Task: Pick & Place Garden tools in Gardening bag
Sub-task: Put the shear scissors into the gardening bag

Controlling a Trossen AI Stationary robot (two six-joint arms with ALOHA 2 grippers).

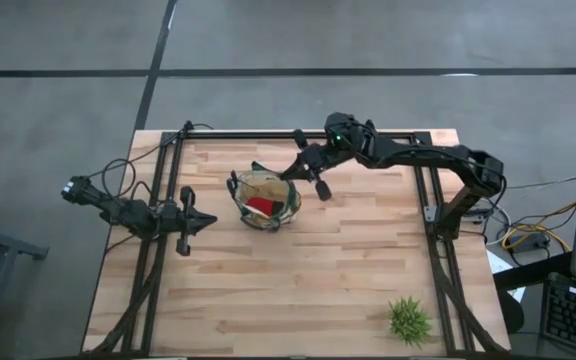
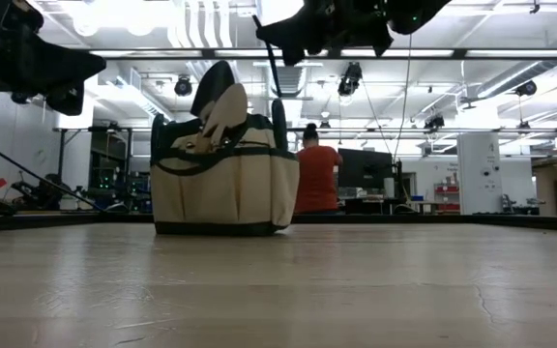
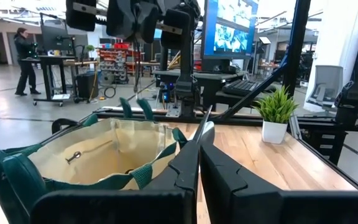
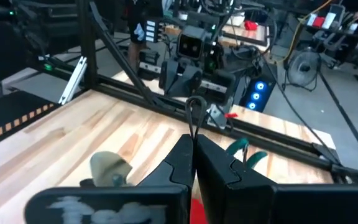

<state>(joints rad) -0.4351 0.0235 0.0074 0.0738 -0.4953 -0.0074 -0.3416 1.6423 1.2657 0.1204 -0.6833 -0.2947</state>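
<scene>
Wooden table (image 1: 298,290) bears the gardening bag (image 1: 265,201); right jaws (image 1: 309,180) and left jaws (image 1: 200,222), both pressed together, flank it

Your gardening bag (image 1: 266,199) stands upright, far across table from spiky plant (image 1: 409,320); red item (image 1: 260,206) and wooden trowel handle (image 2: 224,110) inside.

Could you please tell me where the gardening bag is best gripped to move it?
Grip a green looped handle of the gardening bag, coming from above: it stands upright, mouth up, and its round fabric body looks too wide to pinch.
</scene>
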